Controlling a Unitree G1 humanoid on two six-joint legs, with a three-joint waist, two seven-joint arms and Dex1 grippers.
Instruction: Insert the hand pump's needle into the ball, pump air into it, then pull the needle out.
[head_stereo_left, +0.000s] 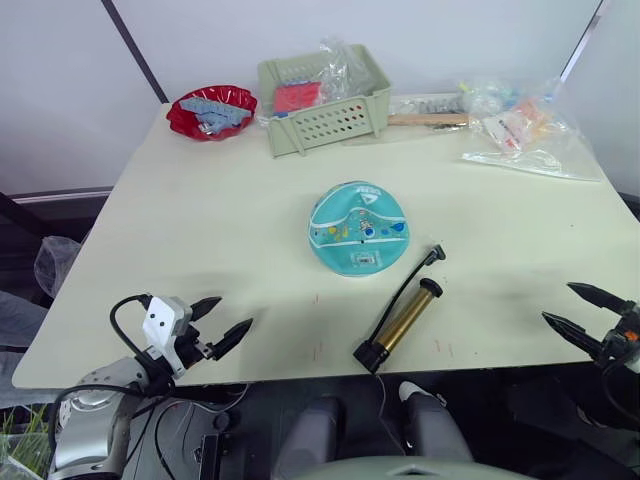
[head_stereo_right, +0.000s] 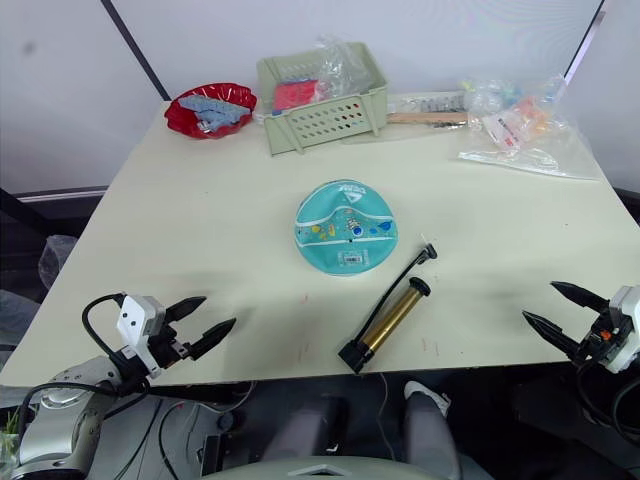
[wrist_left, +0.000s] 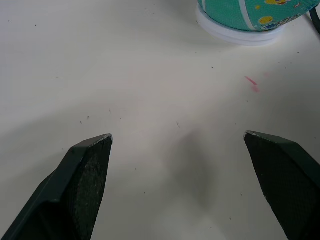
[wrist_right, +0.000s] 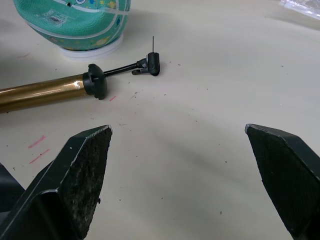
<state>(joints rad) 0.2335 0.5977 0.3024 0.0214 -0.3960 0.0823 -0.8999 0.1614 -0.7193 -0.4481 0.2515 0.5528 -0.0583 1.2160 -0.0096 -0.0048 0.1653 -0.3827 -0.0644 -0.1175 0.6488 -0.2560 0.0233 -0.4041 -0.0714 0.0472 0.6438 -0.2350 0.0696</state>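
Note:
The teal ball (head_stereo_left: 357, 227) with white stripes and small prints rests on a white ring at the middle of the cream table (head_stereo_left: 200, 230). Just in front of it and to the right lies the gold-bronze hand pump (head_stereo_left: 405, 318), angled toward the table's front edge, its thin black hose (head_stereo_left: 404, 288) running alongside. In the right wrist view the needle (wrist_right: 153, 44) stands up from the hose's black end piece beside the ball (wrist_right: 72, 20). My left gripper (head_stereo_left: 230, 314) hovers open over the front left edge. My right gripper (head_stereo_left: 559, 302) is open at the front right corner, apart from the pump.
At the back left sits a red bowl (head_stereo_left: 211, 110) holding blue pieces, and beside it a pale green basket (head_stereo_left: 322, 100). Clear plastic bags (head_stereo_left: 520, 135) and a wooden stick (head_stereo_left: 428, 119) lie at the back right. Small red marks dot the table near the pump.

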